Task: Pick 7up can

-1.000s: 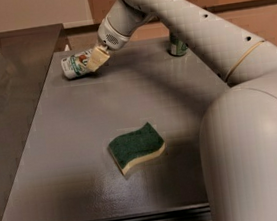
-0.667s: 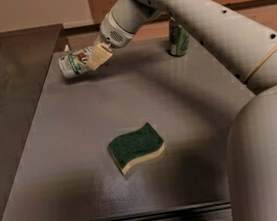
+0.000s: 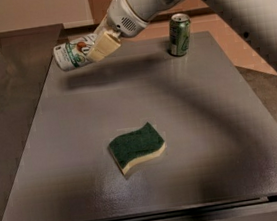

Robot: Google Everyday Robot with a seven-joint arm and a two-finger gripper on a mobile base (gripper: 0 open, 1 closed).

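Grey metal table [image 3: 220, 122], plain wall behind.

- 7up can [image 3: 72, 53]: at table's far-left corner, on its side. Silver-white body, green and red markings, silvery end facing left.
- Can seems clear of surface, judging by shadow [image 3: 108, 72] below; view too oblique to confirm.
- Gripper [image 3: 98, 49]: beige fingers clamped narrow on can's right end.
- Step judged: lift phase of pick.
- Your next move: raise straight with steady squeeze; an end-held can may pivot.
- Dark green can [image 3: 179, 34]: upright, well apart to right.
- Sponge [image 3: 136, 148]: mid-table, near edge.
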